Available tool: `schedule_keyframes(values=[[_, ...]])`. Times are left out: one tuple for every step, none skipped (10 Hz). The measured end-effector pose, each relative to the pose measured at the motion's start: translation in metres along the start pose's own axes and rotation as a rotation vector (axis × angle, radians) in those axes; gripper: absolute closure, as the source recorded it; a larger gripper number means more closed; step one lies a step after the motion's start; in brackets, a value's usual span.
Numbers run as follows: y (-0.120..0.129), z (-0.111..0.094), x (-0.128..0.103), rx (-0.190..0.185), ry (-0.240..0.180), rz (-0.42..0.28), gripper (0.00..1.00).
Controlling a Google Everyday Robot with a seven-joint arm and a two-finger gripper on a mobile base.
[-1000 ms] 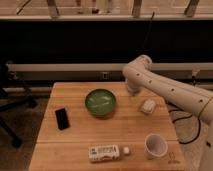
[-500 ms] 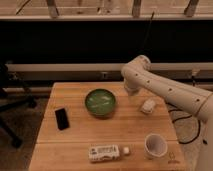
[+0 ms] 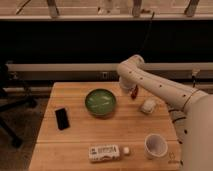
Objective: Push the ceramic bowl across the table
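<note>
The ceramic bowl [image 3: 100,102] is round, glossy green with a darker rim, and sits upright at the middle of the light-brown wooden table [image 3: 75,135]. My white arm comes in from the right and bends over the table's far edge. My gripper [image 3: 133,92] hangs at the end of it, just right of the bowl and a little behind it, with a small gap between them. It holds nothing that I can see.
A black phone [image 3: 62,118] lies left of the bowl. A small white object [image 3: 148,105] lies right of the gripper. A white cup [image 3: 155,145] stands at front right. A white bottle [image 3: 104,152] lies at the front edge. A chair [image 3: 10,100] stands at left.
My arm has swung left along the far side of the table, bringing the gripper closer to the bowl's right side. The bowl has not moved.
</note>
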Motion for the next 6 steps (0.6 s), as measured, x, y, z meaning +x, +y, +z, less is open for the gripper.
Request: schedule_keyframes(values=[[-0.004, 0.007, 0.000, -0.007, -0.001, 0.001, 1.00], [-0.010, 0.015, -0.002, -0.018, -0.004, 0.000, 1.00], [-0.014, 0.020, -0.005, -0.021, -0.009, -0.002, 1.00], [-0.016, 0.024, -0.007, -0.026, -0.011, -0.003, 1.00], [-0.018, 0.030, -0.007, -0.035, -0.010, -0.001, 1.00], [-0.020, 0.035, -0.009, -0.041, -0.012, 0.000, 1.00]])
